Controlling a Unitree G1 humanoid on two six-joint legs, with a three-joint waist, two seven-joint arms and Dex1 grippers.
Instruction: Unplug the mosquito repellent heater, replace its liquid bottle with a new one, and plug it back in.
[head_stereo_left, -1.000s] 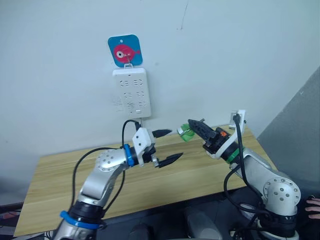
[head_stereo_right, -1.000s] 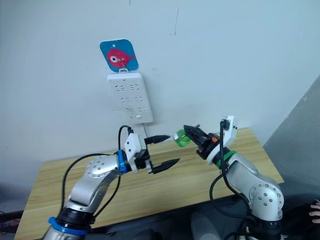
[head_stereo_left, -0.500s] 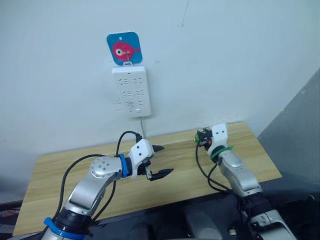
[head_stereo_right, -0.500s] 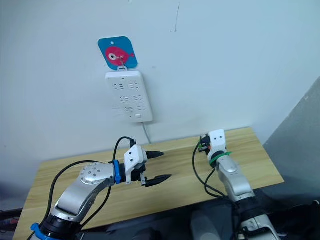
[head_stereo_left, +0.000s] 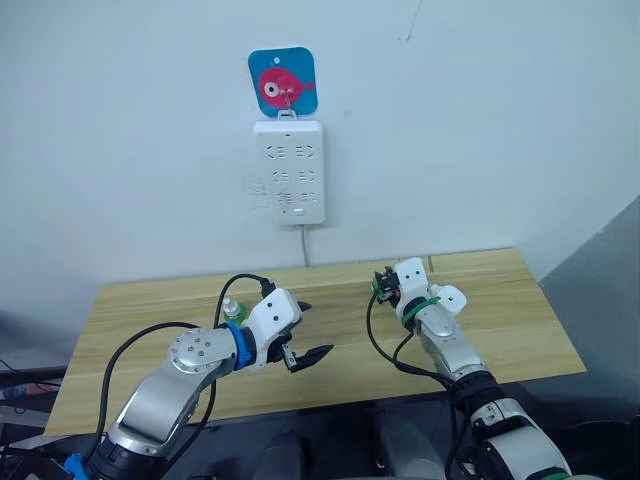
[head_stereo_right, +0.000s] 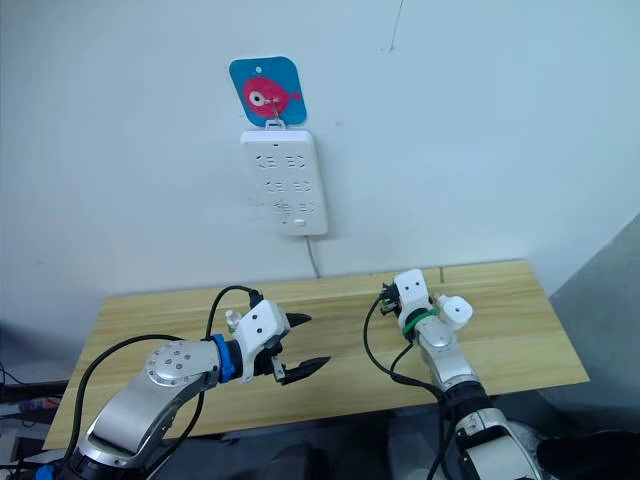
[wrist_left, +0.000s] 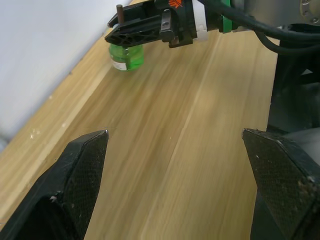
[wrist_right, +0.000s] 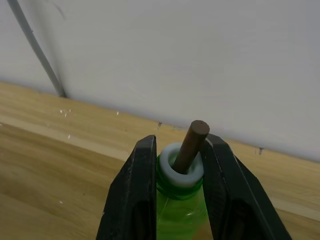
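Wooden table (head_stereo_left: 520, 330) against a plain white wall (head_stereo_left: 480, 130), power strip (head_stereo_left: 289, 171) hanging up. Right gripper (wrist_right: 176, 165) is clamped on the green liquid bottle (wrist_right: 181, 212); left gripper (head_stereo_left: 303, 332) gapes wide, holding nothing.

Green bottle (wrist_right: 180, 210), brown wick (wrist_right: 191, 145), white collar (wrist_right: 181, 170).

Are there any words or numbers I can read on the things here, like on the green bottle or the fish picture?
No readable words or numbers.
Green bottle: pale label band, too blurred to read.
Right gripper: small orange mark on its body, too small to read.
Fish sign: a picture, no letters.
Power strip: marks too small to read.
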